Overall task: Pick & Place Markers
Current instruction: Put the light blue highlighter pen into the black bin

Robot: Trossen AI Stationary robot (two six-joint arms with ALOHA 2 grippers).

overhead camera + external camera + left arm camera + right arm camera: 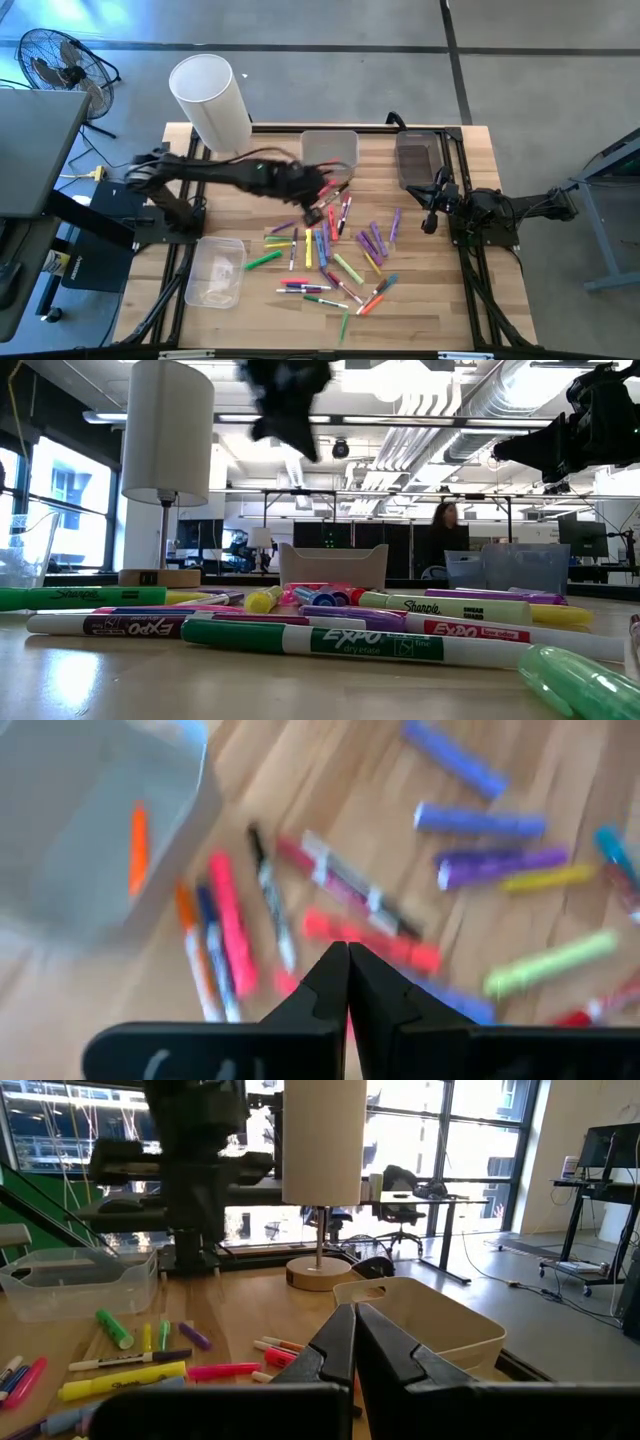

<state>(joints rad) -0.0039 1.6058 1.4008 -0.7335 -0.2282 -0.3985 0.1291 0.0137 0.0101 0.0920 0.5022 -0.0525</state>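
Many coloured markers [330, 255] lie scattered flat on the wooden table's middle, seen close up in the low view [300, 635]. My left gripper [320, 202] hangs shut above their far edge, just in front of a pale bin [330, 145]. In the left wrist view its fingertips [348, 958] meet with nothing between them, and an orange marker [138, 845] lies inside that bin [60, 780]. My right gripper [353, 1315] waits shut at the table's right side [432, 212], pointing level across the table.
A white lamp shade [210, 100] stands at the far left. A grey bin [415, 160] sits at the far right, and a clear bin [215, 270] at the near left. Bare wood lies along the near edge.
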